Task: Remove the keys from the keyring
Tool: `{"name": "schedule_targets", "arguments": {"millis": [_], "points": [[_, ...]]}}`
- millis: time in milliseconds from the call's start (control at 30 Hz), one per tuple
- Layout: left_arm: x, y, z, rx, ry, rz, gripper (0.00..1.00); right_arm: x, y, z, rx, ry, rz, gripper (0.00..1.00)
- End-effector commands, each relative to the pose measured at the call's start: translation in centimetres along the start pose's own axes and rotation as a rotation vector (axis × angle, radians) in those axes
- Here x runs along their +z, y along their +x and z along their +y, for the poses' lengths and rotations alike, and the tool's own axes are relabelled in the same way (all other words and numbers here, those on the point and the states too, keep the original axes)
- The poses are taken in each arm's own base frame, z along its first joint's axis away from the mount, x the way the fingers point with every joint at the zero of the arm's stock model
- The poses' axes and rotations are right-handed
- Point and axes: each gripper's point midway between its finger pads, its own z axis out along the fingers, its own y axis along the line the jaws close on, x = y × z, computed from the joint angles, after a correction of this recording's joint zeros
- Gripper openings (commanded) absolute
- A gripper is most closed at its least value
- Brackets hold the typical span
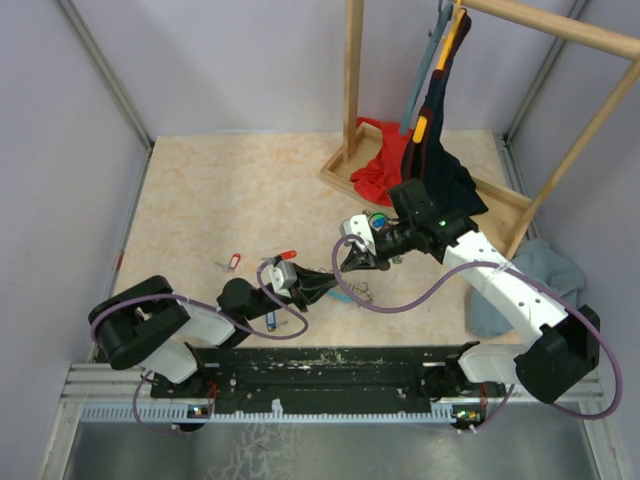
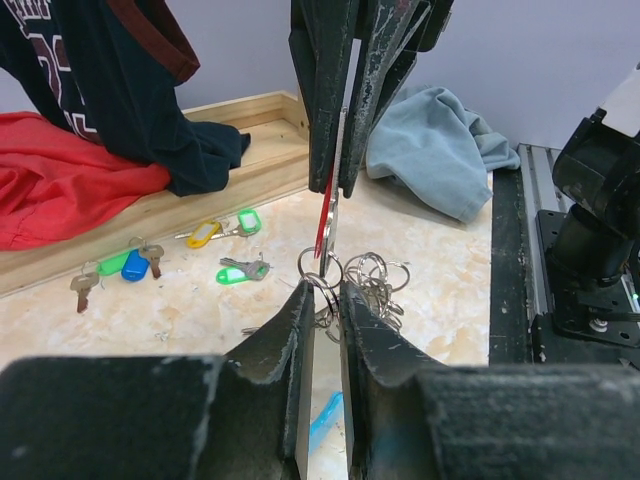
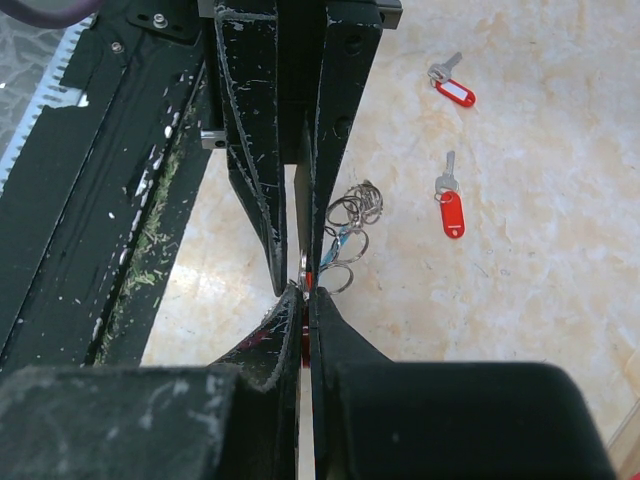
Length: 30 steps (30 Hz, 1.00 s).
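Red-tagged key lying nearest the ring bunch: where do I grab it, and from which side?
Grip the red tag, not the thin metal blade. It lies flat on the table, so come straight down, jaws closing across the tag's narrow width.

My left tool (image 2: 322, 292) and right tool (image 3: 305, 295) meet tip to tip above the middle of the bench (image 1: 220, 200), with one key (image 2: 322, 225) between them. The keyring (image 2: 378, 278) sits at the tips and on the bench just beside them. Three loose keys (image 1: 235, 262) lie to the left. More keys (image 2: 230, 270) lie before the rack base (image 2: 220, 195), at the far right. A cloth (image 1: 545, 270) lies at the right edge.
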Motion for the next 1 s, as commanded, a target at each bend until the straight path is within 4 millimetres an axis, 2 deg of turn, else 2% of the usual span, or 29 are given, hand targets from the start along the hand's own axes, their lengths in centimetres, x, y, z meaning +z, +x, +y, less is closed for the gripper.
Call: {"name": "schedule_targets", "arguments": {"millis": [0, 967], "points": [[0.7, -4.1, 0.2, 0.066, -0.010, -0.146, 0.20, -0.5, -2.0, -0.6, -0.054, 0.006, -0.059, 0.00], [0.3, -2.6, 0.2, 0.036, -0.027, -0.062, 0.27, -0.6, -1.8, -1.6, -0.026, 0.058, -0.032, 0.00]]}}
